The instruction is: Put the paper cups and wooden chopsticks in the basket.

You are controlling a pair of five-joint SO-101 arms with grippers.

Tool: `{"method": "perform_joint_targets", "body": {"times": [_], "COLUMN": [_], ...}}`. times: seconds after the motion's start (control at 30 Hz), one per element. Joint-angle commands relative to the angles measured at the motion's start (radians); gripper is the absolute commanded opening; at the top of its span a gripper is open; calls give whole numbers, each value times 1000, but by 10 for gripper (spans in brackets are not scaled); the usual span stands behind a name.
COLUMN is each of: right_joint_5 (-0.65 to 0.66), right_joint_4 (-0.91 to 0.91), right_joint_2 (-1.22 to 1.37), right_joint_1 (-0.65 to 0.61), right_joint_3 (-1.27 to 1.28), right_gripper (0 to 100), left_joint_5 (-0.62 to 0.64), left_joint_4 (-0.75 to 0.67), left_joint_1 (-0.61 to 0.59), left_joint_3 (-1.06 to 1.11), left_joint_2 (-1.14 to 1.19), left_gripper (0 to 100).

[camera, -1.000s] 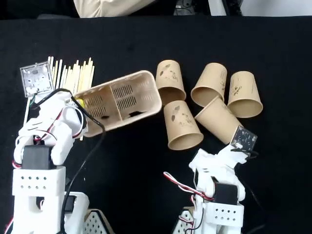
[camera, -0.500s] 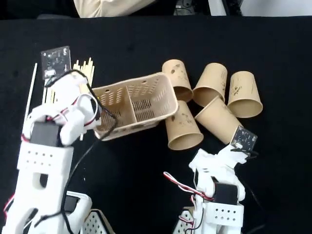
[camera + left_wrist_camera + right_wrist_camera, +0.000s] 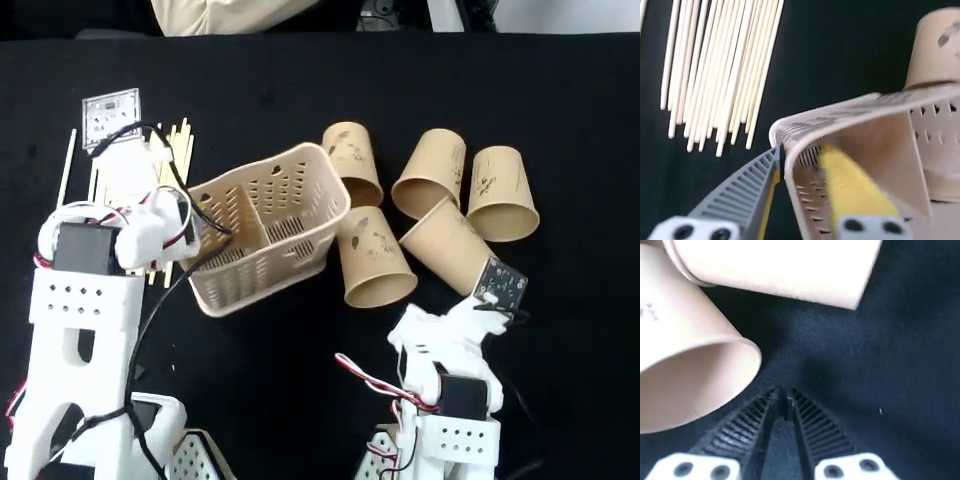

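Observation:
My left gripper (image 3: 785, 160) is opening around the wall of the beige slotted basket (image 3: 265, 225), one finger inside and one outside. The basket stands at the table's middle left, its opening facing up. The wooden chopsticks (image 3: 165, 160) lie in a bundle on the black cloth behind the left arm, and appear beside the basket as pale chopsticks (image 3: 720, 65). Several paper cups lie on their sides right of the basket; the nearest cup (image 3: 372, 258) almost touches it. My right gripper (image 3: 785, 400) is shut on nothing, just in front of one cup's (image 3: 690, 375) mouth.
The right arm (image 3: 450, 350) sits low at the front right, close to the cup (image 3: 450, 245) lying at an angle. A single stray chopstick (image 3: 67, 170) lies at the far left. Bare black cloth stretches along the front between the arms and across the back.
The left arm has tilted the basket and drawn it toward the front. The cups by it shifted slightly. The right arm stayed still.

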Motion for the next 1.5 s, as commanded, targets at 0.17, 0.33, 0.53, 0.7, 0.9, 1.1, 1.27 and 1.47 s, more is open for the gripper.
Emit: {"method": "perform_joint_targets", "body": {"times": [0.17, 0.33, 0.53, 0.7, 0.9, 1.1, 1.27, 1.47], "right_joint_5": [761, 1140, 1220, 1261, 1350, 1347, 1352, 1352], "right_joint_4": [-46, 14, 54, 101, 126, -32, -272, -468], "right_joint_2": [-61, -61, -61, -51, -44, 162, 409, 579], "right_joint_1": [-6, -12, -14, -55, -199, -272, -273, -273], "right_joint_3": [-54, -142, -278, -383, -389, -378, -377, -371], "right_gripper": [15, 13, 15, 64, 173, 174, 173, 54], "left_joint_5": [-21, -61, -180, -287, -417, -453, -439, -322], "left_joint_4": [31, 215, 334, 333, 328, 153, 60, 12], "left_joint_1": [-8, 7, 5, -84, -323, -412, -410, -410], "left_joint_3": [-82, -288, -492, -466, -354, -30, 131, 225], "left_joint_2": [-9, -9, -48, -203, -381, -396, -446, -523], "left_gripper": [268, 269, 269, 269, 269, 267, 266, 266]}}
